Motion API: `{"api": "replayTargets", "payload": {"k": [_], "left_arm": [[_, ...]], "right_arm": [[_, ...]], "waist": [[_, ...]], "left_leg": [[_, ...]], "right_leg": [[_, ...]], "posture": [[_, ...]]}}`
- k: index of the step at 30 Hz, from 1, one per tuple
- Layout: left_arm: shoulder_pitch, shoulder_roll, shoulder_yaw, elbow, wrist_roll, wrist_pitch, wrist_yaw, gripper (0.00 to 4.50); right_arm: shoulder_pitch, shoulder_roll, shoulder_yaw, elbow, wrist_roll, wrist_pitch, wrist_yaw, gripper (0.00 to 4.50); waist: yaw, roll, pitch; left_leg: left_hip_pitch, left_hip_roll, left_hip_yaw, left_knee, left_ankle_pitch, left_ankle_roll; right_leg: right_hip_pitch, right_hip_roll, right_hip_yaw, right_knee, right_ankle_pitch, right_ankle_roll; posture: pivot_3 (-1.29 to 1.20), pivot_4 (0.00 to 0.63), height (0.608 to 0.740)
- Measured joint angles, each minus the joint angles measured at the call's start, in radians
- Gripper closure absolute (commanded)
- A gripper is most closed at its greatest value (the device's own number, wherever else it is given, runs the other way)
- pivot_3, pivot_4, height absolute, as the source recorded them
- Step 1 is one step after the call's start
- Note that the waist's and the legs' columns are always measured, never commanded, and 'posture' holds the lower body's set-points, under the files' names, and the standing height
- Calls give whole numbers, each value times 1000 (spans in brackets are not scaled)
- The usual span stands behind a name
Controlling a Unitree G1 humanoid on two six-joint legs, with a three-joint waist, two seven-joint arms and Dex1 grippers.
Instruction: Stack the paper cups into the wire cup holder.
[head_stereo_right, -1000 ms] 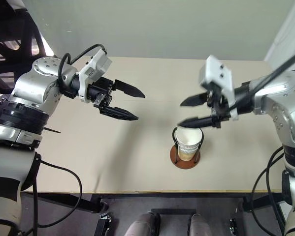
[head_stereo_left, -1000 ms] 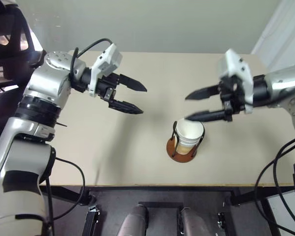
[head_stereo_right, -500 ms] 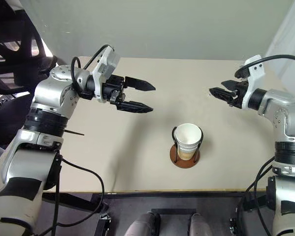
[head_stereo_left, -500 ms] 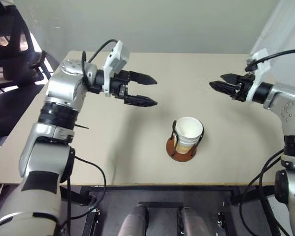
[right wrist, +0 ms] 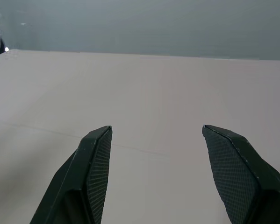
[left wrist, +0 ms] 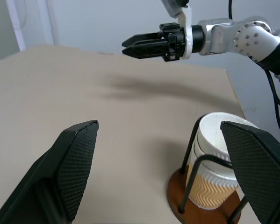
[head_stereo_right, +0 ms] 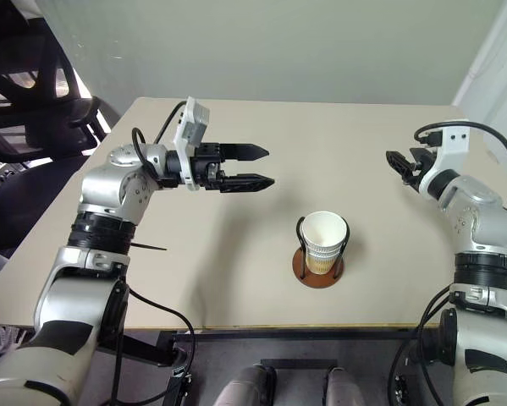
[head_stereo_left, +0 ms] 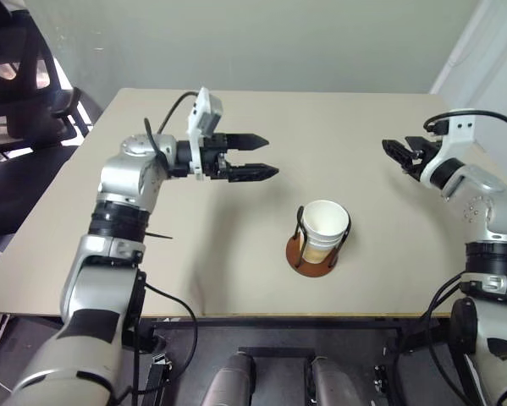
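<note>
The paper cups (head_stereo_left: 324,230) sit nested in one upright stack inside the wire cup holder (head_stereo_left: 301,261), whose reddish-brown base rests on the table near its front middle. In the left wrist view the cups (left wrist: 218,175) show tan zigzag sides and white rims, and a black wire (left wrist: 190,156) of the holder rises beside them. My left gripper (head_stereo_left: 270,156) hangs open and empty above the table, left of the stack and farther back, pointing right. My right gripper (head_stereo_left: 394,154) is open and empty near the table's right side, well away from the cups.
The beige table (head_stereo_left: 236,245) carries nothing else. A black office chair (head_stereo_left: 20,80) stands off its left side. In the left wrist view my right gripper (left wrist: 130,48) shows across the table. The right wrist view looks over bare tabletop (right wrist: 149,93) between the open gripper (right wrist: 156,128).
My right gripper has swung from just above the cup stack out to the right and farther back. The left gripper has shifted a little right and levelled. The cups stay put.
</note>
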Motion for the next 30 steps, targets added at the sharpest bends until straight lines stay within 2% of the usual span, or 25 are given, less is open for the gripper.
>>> {"api": "replayTargets", "payload": {"k": [12, 26, 30], "left_arm": [[69, -67, 47, -83, 19, 3, 168, 0], [68, -144, 175, 93, 139, -158, 597, 0], [64, -158, 187, 105, 147, -172, 654, 0]], "right_arm": [[24, 34, -6, 51, -34, -82, -121, 1429], [5, 50, -12, 140, -54, -194, -208, 1429], [-11, 50, -12, 159, -70, -222, -225, 1429]], "waist": [[1, 0, 0], [2, 0, 0], [4, 0, 0]], "left_leg": [[1, 0, 0, 0, 5, -2], [1, 0, 0, -2, 7, -3], [1, 0, 0, -3, 6, -3]], "right_leg": [[1, 0, 1, -1, 7, -3], [1, 0, 1, -2, 9, -3], [0, 0, 1, -2, 9, -3]], "posture": [[0, 150, 740], [0, 150, 740], [0, 150, 740]]}}
